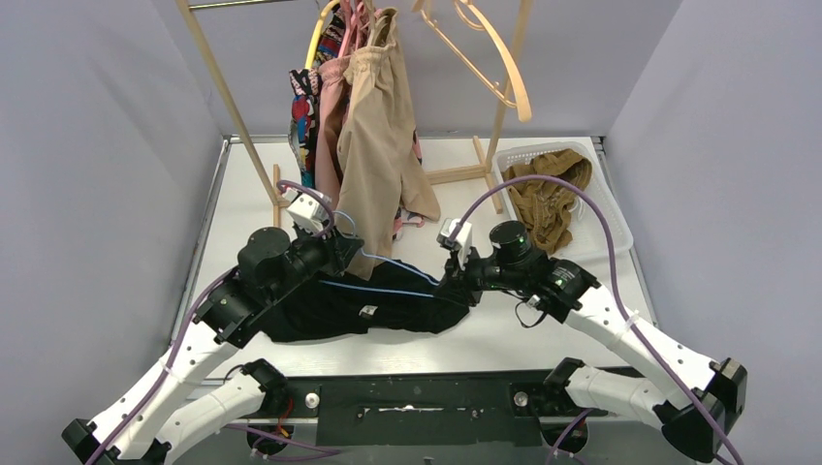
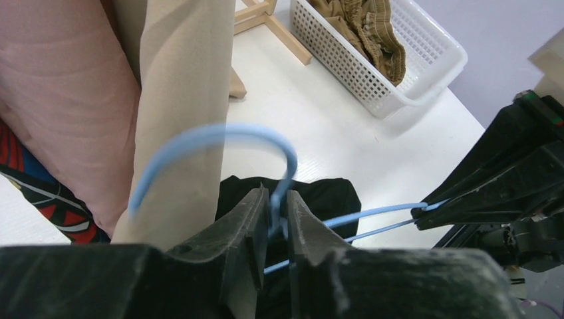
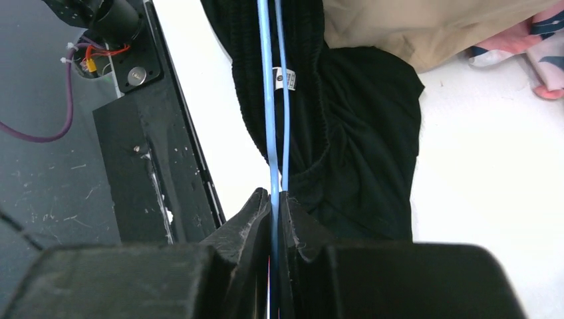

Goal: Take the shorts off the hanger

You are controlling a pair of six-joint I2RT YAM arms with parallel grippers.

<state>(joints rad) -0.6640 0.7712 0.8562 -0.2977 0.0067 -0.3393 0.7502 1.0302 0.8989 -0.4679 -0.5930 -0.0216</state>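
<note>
Mustard shorts are lying in the white basket; left claw and right claw are clamping the blue hanger.

from here i count two robot arms, left arm and right arm; six shorts, one black pair, one mustard-brown pair, and four hanging: beige pair, plain pink pair, comic-print pair, floral pair; one blue wire hanger, one empty wooden hanger, one white basket, one wooden rack.
</note>
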